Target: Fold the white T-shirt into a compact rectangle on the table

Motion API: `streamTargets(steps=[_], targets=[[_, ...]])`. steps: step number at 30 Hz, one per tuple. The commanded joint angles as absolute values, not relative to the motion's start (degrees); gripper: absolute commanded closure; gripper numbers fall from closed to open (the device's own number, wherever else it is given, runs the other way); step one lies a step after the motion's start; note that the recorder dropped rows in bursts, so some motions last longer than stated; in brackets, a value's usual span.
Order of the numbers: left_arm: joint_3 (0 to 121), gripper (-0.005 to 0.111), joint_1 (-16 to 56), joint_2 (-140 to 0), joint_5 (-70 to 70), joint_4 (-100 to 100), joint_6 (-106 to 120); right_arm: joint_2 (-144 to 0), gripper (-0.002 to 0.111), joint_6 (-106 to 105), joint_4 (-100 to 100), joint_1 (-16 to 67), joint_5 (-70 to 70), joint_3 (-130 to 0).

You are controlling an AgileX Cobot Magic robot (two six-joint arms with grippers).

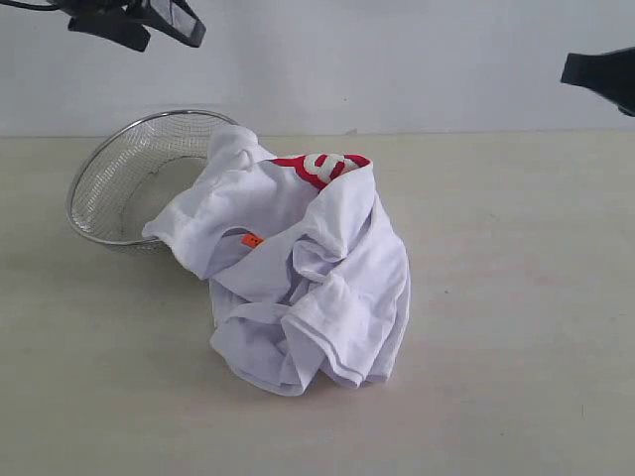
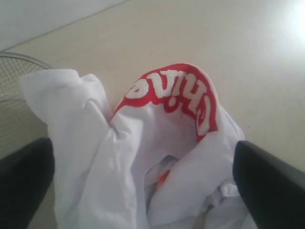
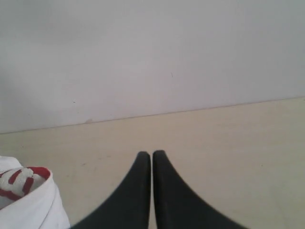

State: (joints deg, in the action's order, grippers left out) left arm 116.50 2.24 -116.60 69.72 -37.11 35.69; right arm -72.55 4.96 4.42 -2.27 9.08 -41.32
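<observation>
The white T-shirt (image 1: 298,268) lies crumpled in a heap on the table (image 1: 516,327), one end draped over a basket's rim. Red-and-white lettering (image 1: 322,165) shows at its far top, and a small orange tag (image 1: 252,239) peeks from a fold. My left gripper (image 1: 149,20) hangs high at the upper left, open. In the left wrist view the T-shirt (image 2: 143,162) fills the space below the wide-apart fingers (image 2: 271,186), not touching. My right gripper (image 1: 605,74) is raised at the upper right, shut on nothing, with fingertips (image 3: 143,160) together.
A round wire-mesh basket (image 1: 124,178) sits tilted at the back left, partly under the shirt. A white wall (image 1: 397,59) runs behind the table. Bare tabletop lies to the right and in front of the heap.
</observation>
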Motion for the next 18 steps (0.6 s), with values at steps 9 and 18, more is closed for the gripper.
streamTargets(steps=[9, 18], targets=[[116.55, 0.013, 0.61, -118.29, 69.96, -38.22, 39.54, -80.61, 0.109, -6.37, 3.98, 4.87, -9.26, -55.67], [116.55, 0.086, 0.61, -118.51, 69.96, -37.62, 35.83, -93.93, 0.109, -7.05, 4.11, 14.03, -9.93, -60.44]])
